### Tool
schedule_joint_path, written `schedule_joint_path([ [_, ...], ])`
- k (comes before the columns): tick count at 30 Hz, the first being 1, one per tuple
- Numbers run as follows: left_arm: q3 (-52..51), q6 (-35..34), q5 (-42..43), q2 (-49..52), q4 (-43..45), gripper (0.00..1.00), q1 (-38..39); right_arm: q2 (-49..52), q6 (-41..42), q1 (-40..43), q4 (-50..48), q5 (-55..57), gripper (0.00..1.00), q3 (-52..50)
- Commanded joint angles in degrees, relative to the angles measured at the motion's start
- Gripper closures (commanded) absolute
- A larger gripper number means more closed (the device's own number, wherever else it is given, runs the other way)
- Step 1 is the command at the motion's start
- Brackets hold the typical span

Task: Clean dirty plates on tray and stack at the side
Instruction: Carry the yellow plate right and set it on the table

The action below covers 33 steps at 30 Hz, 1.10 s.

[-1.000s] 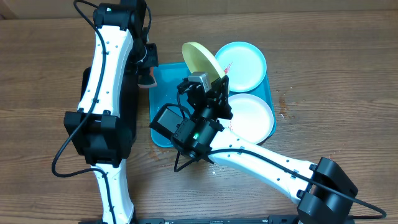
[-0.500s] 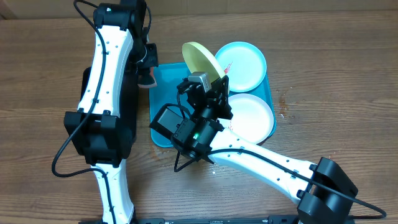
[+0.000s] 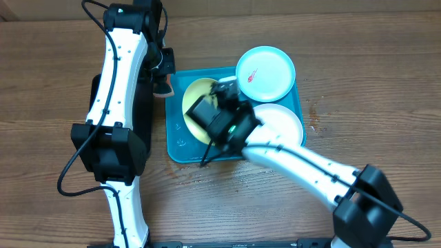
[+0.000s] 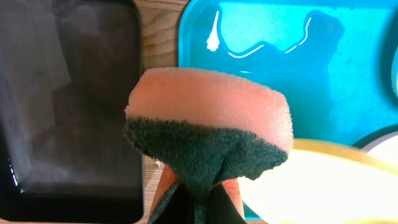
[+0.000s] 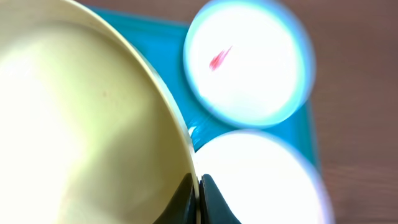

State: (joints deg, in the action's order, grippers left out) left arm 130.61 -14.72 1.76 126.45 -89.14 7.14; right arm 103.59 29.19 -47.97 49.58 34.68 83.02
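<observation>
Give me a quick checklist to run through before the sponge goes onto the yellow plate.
1. Left tool gripping the pink-and-green foam sponge: ok, pinched at its base.
2. Right tool holding the round pale-yellow plate: ok, clamped on its rim.
3. Plate over the teal plastic tray: ok.
4. Plate lying flat and steady: not ok, it is still held at an angle and moving.
5. Sponge on the plate: not ok, it hangs at the tray's left edge.
6. Round light-blue plate clean: not ok, it has a red smear.
</observation>
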Motion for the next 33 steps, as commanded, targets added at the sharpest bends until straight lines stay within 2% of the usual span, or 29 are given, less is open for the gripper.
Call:
schedule_joint_path([
  [1, 0.7, -0.6, 0.9, -0.5, 0.2, 0.96, 0.0, -0.8, 0.5, 6.6, -0.3, -23.4, 0.96, 0.3],
  [8, 0.6, -0.7, 1.0, -0.5, 0.7, 0.96, 0.2, -4.2, -2.4, 25.9, 1.1, -45.7, 0.96, 0.3],
  [11, 0.7, -0.7, 2.2, -0.5, 1.3, 0.96, 0.3, -4.8, -2.3, 35.4, 3.4, -48.6, 0.96, 0.3],
  [17, 0.6, -0.7, 2.8, -0.5, 2.6, 0.96, 0.9, -4.8, -4.4, 53.1, 8.8, -47.6, 0.96, 0.1],
  [21, 0.6, -0.7, 2.8, -0.5, 2.9, 0.96, 1.3, -4.8, -5.7, 61.7, 8.0, -46.1, 0.96, -2.7],
  [25, 0.7, -0.7, 2.8, -0.5, 3.0, 0.96, 1.3, -4.6, -5.6, 66.8, 5.3, -42.7, 0.96, -7.4],
  [33, 0.7, -0.7, 2.8, -0.5, 3.1, 0.96, 1.3, -4.5, -5.5, 71.5, -9.2, -39.5, 0.96, -19.4],
])
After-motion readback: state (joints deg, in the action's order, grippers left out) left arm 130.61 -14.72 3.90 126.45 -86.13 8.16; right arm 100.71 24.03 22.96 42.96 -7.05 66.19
